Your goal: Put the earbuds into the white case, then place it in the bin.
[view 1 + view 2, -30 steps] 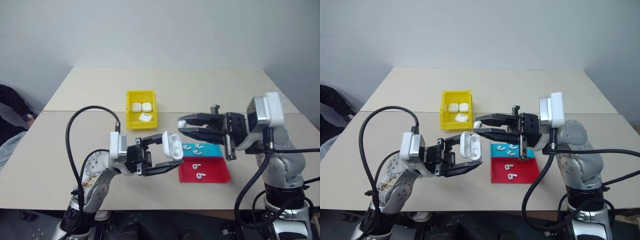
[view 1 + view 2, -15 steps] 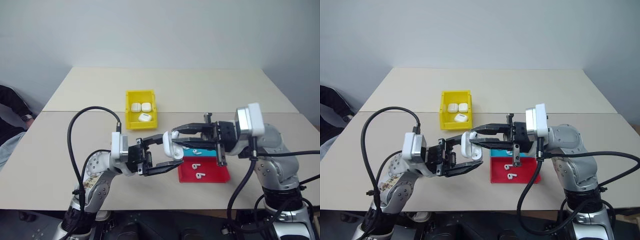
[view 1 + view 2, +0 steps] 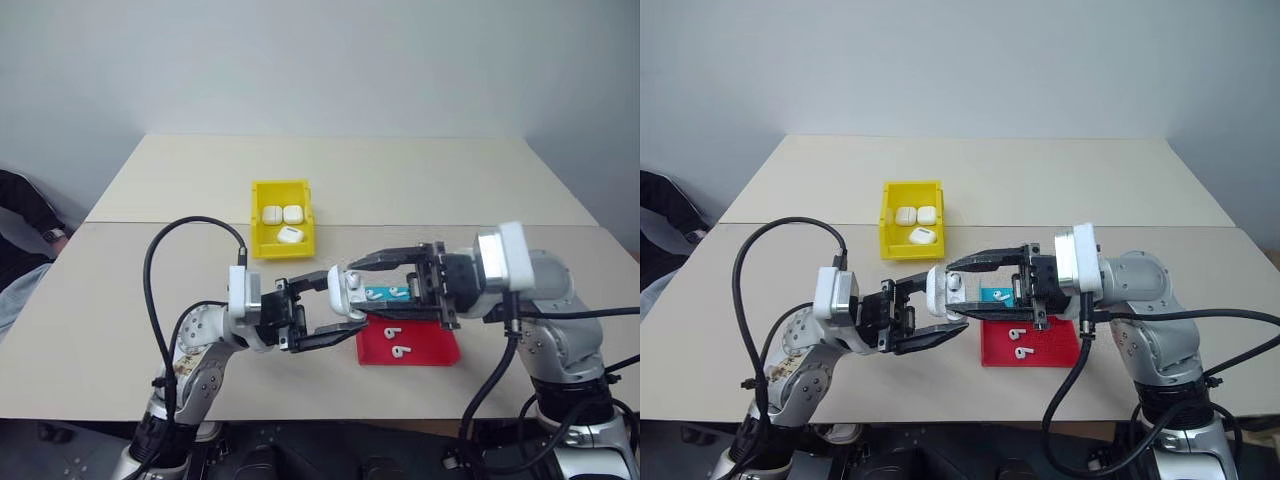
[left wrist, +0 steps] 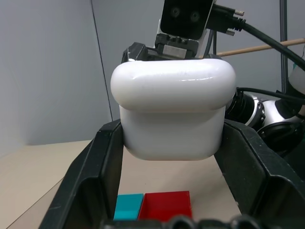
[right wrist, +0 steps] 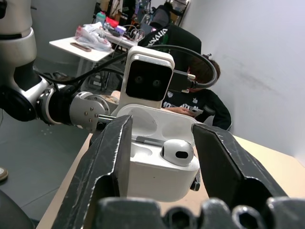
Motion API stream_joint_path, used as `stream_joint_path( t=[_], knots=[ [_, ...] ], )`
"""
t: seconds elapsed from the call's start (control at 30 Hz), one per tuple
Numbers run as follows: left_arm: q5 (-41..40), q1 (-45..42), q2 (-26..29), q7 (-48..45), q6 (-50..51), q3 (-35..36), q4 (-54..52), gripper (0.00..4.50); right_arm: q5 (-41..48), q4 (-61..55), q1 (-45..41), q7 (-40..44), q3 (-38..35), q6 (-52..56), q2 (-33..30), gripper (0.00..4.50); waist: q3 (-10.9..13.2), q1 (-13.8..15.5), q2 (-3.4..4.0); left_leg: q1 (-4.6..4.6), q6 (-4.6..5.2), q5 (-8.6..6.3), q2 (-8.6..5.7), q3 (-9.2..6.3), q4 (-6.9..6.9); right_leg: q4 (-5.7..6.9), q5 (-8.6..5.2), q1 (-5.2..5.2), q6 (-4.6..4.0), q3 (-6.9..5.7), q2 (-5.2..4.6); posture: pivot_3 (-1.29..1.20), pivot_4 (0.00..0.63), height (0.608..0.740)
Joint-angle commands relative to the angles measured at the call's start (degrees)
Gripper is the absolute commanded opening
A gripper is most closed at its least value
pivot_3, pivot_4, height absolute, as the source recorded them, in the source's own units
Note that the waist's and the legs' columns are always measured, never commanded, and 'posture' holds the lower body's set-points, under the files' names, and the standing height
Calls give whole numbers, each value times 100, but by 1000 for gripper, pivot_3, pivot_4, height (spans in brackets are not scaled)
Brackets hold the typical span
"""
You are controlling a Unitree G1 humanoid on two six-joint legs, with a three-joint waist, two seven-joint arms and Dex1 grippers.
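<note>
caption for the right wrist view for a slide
One earbud sits in the open white case, framed by the right gripper's parted fingers.

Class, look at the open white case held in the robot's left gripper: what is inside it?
One earbud sits in a well of the white case; the other well looks vacant. The wells' depths and the earbud's stem are hidden by the case body.

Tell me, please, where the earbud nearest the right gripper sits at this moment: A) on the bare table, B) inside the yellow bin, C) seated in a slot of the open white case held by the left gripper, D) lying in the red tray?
C: in the right wrist view an earbud sits in one slot of the open white case, which the left gripper holds, with the right gripper open around it.
</note>
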Motion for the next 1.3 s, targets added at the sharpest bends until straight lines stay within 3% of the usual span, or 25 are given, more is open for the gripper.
stream_joint_path(
  t=[0.03, 0.2, 0.33, 0.67, 0.93, 1.3],
  knots=[
    [358, 167, 84, -121, -451, 7, 126, 2758, 50, 206, -460, -2, -241, 112, -315, 2516, 0, -8, 0, 0, 0, 0, 0, 2, 0, 0, 0, 0, 0, 1, 0, 0, 150, 740],
    [837, 586, 302, -51, -862, 51, 163, 2758, -828, 1236, -1338, 189, 371, 505, -1034, 2516, 0, -3, 0, 2, 0, 0, 2, 5, -4, 0, -1, -6, -3, 2, -1, 0, 150, 740],
    [995, 987, 503, -17, -1093, 143, 82, 2758, -2080, 2305, -2140, 597, 1400, 483, -1344, 2516, 0, -23, 1, 1, 0, 0, 4, 15, -15, -2, -2, -20, -5, 12, -1, 0, 150, 740],
    [1331, 1334, 548, 366, -1312, 119, -44, 2758, -4393, 4310, -3599, 1390, 3286, -1075, -695, 2516, 0, -7, 3, -47, 0, 1, 8, 36, -22, 9, -2, -90, -8, 25, -1, 0, 150, 740],
    [1406, 1528, 552, 571, -1363, 59, -166, 2758, -5219, 5637, -3989, 1324, 3619, -1813, -60, 2516, 0, 2, 4, -48, -1, 1, 11, 41, -19, 13, -2, -91, -8, 22, 0, 0, 150, 740],
    [1483, 1576, 573, 710, -1375, 18, -225, 2758, -5672, 6212, -3990, 1399, 3563, -1877, 363, 2516, -1, -7, 6, -48, -2, 2, 13, 46, -19, 17, -2, -91, -9, 21, 0, 0, 150, 740]
  ],
)
